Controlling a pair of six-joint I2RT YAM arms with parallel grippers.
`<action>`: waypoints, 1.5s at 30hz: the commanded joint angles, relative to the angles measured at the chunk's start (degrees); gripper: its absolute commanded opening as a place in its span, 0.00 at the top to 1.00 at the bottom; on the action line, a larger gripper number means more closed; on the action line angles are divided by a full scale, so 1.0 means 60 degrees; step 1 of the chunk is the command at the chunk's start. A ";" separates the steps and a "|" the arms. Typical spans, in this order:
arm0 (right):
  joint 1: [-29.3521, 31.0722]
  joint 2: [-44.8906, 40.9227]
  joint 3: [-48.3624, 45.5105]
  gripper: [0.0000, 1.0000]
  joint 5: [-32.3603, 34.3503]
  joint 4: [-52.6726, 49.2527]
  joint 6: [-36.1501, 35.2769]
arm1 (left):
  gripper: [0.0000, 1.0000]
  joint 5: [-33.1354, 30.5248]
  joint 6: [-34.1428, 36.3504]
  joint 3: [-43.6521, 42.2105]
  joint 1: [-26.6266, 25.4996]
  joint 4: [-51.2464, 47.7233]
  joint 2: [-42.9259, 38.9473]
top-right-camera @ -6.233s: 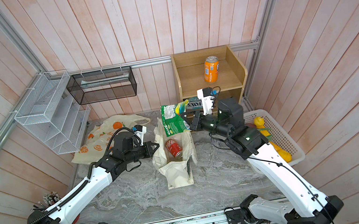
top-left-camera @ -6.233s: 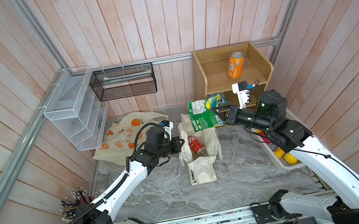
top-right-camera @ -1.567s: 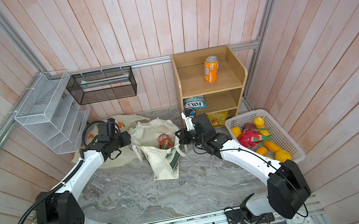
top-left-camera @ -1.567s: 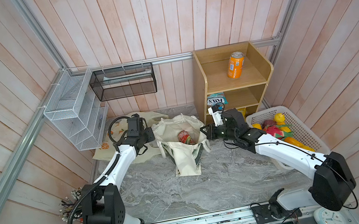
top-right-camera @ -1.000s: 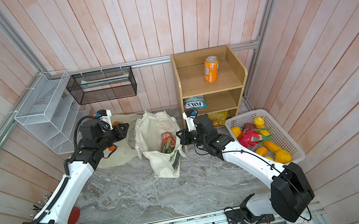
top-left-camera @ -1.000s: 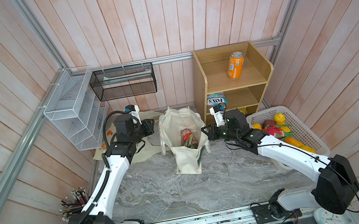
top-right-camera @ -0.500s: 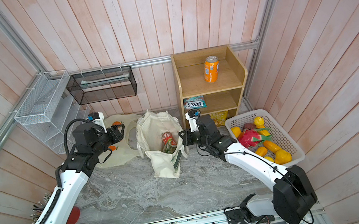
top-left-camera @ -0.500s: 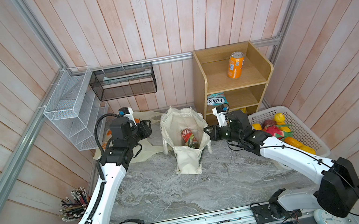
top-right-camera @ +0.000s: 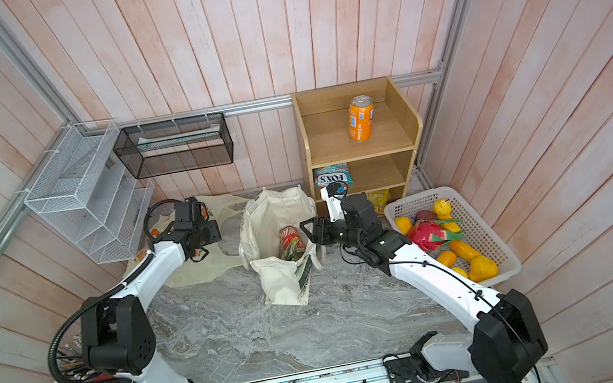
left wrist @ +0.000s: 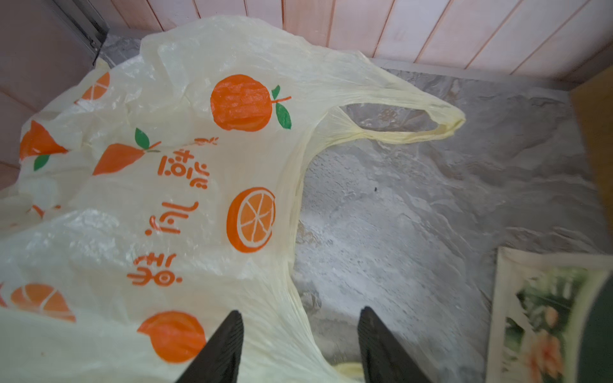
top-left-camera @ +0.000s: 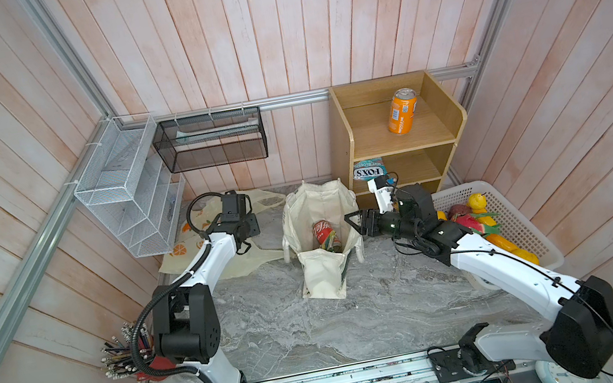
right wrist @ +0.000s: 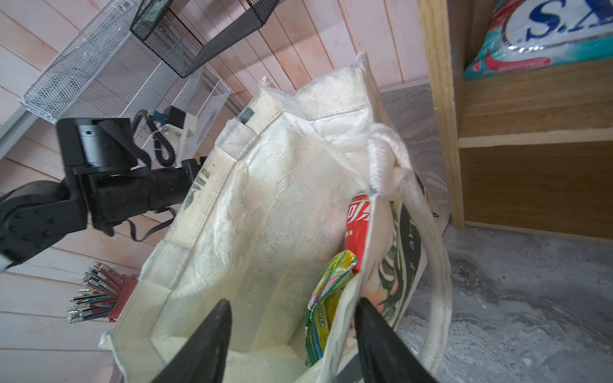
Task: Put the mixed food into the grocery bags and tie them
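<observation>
Left claw (left wrist: 300, 311) agape over plastic carrier (left wrist: 166, 172); right claw (right wrist: 294, 301) agape, astride tote (right wrist: 265, 215) rim; shelf (right wrist: 530, 185) beside.

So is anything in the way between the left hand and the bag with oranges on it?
Nothing visible is. The left hand hangs open well above the plastic bag, which lies flat on the table.

Plastic bag (left wrist: 199, 165) cream, orange fruit print; canvas tote (right wrist: 265, 232) cream; cola can (right wrist: 356, 225) red; snack packet (right wrist: 331, 282) green.
</observation>
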 commanded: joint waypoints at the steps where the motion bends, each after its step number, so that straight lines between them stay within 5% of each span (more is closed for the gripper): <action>1: -0.0034 -0.0398 0.0590 0.33 -0.0521 -0.0323 -0.0054 | 0.41 -0.0985 0.0450 0.0787 0.0015 0.0038 0.0828; 9: -0.0137 -0.1669 0.0544 0.29 -0.0271 -0.1096 0.0025 | 0.41 -0.1659 0.0535 0.2215 0.0070 -0.0269 0.2589; 21: -0.1867 -0.3717 -0.2799 0.30 -0.0799 -0.1119 0.1125 | 0.44 -0.1546 0.0360 0.2495 0.0408 -0.0323 0.3642; 24: -0.2168 -0.3732 -0.3408 0.30 -0.0896 -0.0813 0.1281 | 0.57 -0.1352 0.0442 0.2461 0.0425 -0.0226 0.3756; 28: -0.2337 -0.3487 -0.3996 0.30 -0.1052 -0.0287 0.1453 | 0.98 -0.1022 0.0619 0.2396 0.0425 -0.0138 0.3659; 34: -0.2410 -0.3077 -0.4571 0.30 -0.0993 0.0346 0.1538 | 1.00 -0.0515 0.0698 0.1983 0.0425 -0.0169 0.2436; 45: -0.2513 -0.1682 -0.4810 0.30 -0.1289 0.1962 0.2055 | 1.00 0.1555 -0.0484 0.0296 0.0425 0.0036 -0.2023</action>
